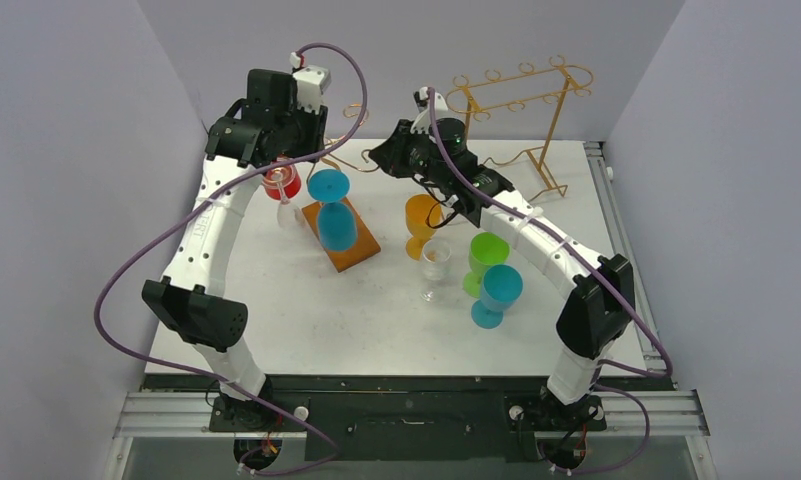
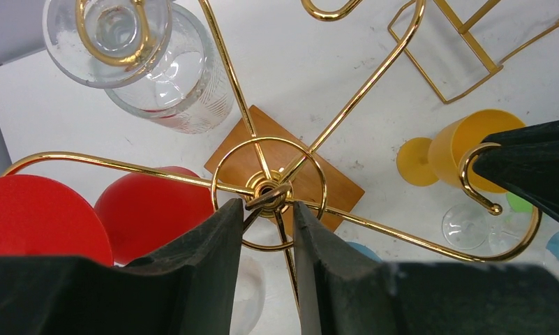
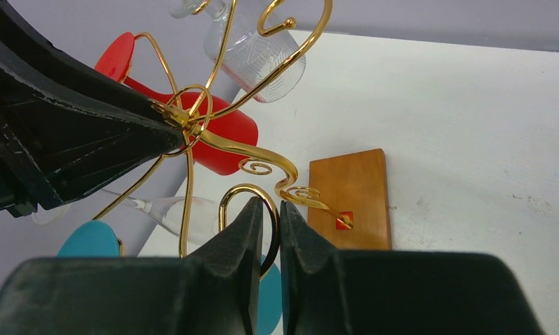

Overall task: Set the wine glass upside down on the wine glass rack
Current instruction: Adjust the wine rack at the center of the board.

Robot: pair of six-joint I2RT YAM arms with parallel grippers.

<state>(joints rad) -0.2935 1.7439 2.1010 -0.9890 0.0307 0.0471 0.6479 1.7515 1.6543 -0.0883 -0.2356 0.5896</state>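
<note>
One gold wire tree-shaped wine glass rack stands left of centre on the white surface, toward the far side, with both arms on it. The right gripper has its jaws closed on a curled arm at the rack's right side. The left gripper straddles the top hub, jaws slightly apart; whether they pinch it cannot be told. Neither carries a glass.

This looks like steadying or shifting the rack. That is best done slowly and level, with the base flat, so the hung glasses do not swing off.

The rack has a wavy stem, spiral arms and a flat brown wooden base. Hanging bowl-down are a clear ribbed glass, a red plastic glass and a teal hanging glass. Upright to the right stand an orange glass, a small clear glass, a green glass and a teal standing glass.
</note>
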